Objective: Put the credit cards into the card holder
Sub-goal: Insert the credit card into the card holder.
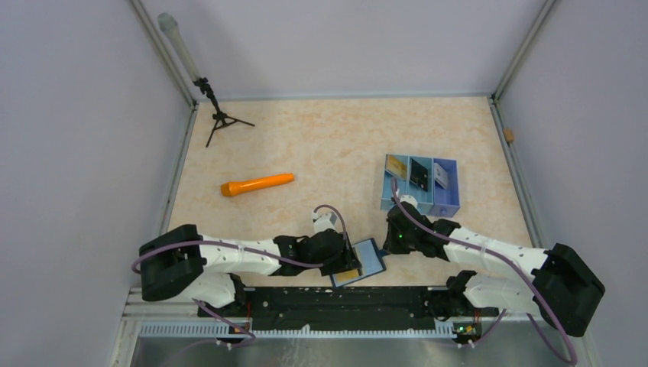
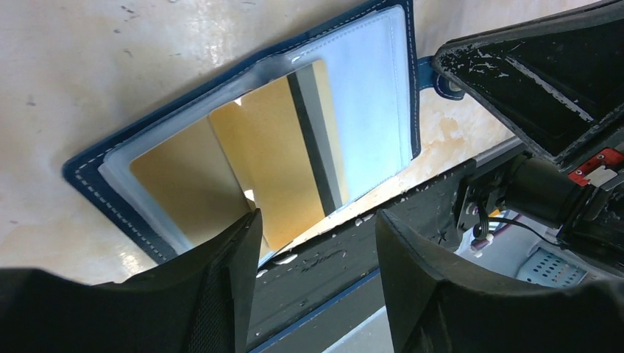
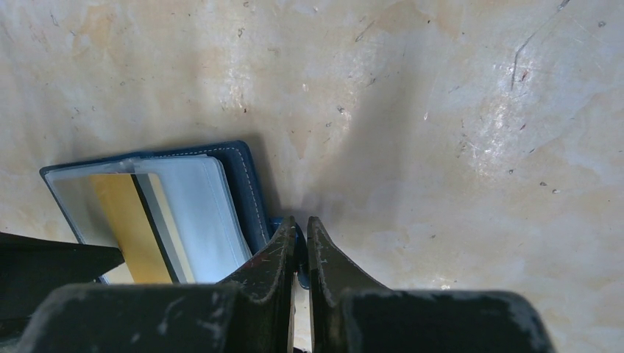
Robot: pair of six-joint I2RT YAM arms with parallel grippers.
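left arm first: it lies low along the near edge of the desk, stretched out from the near left corner with the wrist tipped down. the left gripper [image 1: 345,258] hovers over the near-left part of the card holder [image 1: 369,256], which lies open and flat at the near edge, about midway along it. its fingers [image 2: 221,287] stand moderately apart with nothing between them. a gold card [image 2: 272,169] with a dark stripe sits tilted and only part way into a clear sleeve, its near corner poking out just beside one fingertip. another gold patch shows under the sleeve to its left; whether that is a second card cannot be told. so the step in hand looks like seating this card. the next move calls for a light push in line with the slot, or a fresh pinch on the protruding edge, without buckling the sleeve. moving right, the right arm reaches in low from the near right corner. the right gripper [image 1: 396,238] sits at the holder's right edge, fingers narrowed to a sliver, apparently pinching the snap tab [image 2: 433,73] to pin the holder. further right, toward the right edge, the blue tray [image 1: 447,208] holds gold [image 1: 396,165], black [image 1: 418,174] and white [image 1: 441,175] credit cards, one per compartment, so plenty of work looks left.
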